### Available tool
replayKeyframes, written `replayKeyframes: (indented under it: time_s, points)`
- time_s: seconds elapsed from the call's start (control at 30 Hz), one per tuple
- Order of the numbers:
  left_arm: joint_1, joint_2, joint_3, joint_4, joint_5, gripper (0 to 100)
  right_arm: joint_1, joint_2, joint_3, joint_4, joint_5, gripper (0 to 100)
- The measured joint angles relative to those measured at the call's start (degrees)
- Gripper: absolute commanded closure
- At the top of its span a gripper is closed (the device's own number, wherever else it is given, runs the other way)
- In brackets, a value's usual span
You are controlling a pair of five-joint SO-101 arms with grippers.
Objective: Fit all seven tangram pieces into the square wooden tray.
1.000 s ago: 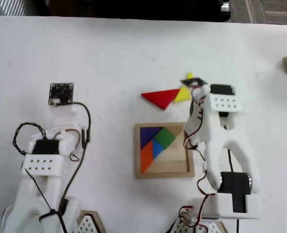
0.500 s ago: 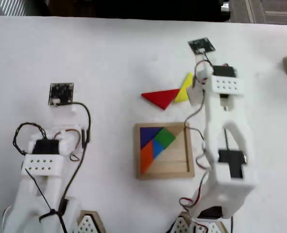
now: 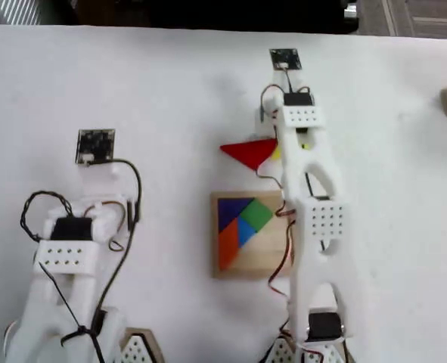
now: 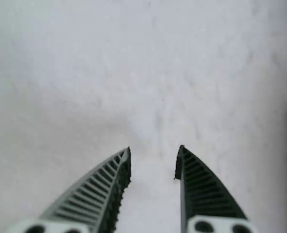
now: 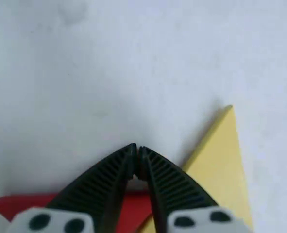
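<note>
The right arm (image 3: 314, 219) lies stretched long and nearly straight across the white table (image 3: 170, 91), passing over the right edge of the square wooden tray (image 3: 268, 253), with its wrist above the loose pieces beyond the tray's far side. The left arm (image 3: 68, 249) sits folded back at the near left, well apart from the tray.

The right wrist view shows the right gripper (image 5: 136, 148) closed, tips meeting with nothing between them, low over the spot where the red triangle (image 5: 17, 206) and the yellow triangle (image 5: 218, 160) lie just beside each other. From above, the arm covers most of the yellow one. The left wrist view shows the left gripper (image 4: 153, 162) with its fingers parted over bare table (a strip of wood shows at the frame's edge).

Counted: 2 triangles outside the tray, and 4 pieces inside it, packed in its left part: dark blue (image 3: 229, 212), green (image 3: 257, 214), orange (image 3: 228, 243) and light blue (image 3: 245, 231).
</note>
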State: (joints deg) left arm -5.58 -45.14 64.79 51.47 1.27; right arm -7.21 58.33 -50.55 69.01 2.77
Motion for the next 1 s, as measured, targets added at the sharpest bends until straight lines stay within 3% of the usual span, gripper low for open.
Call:
replayKeyframes:
  time_s: [0.43,1.0]
  points:
    - [0.0,0.0,0.0,0.0,0.0,83,-2.4,9.1,-23.4,28.0,4.1,98.1]
    - [0.0,0.0,0.0,0.0,0.0,83,-7.5,6.1,-15.3,28.7,4.4,98.1]
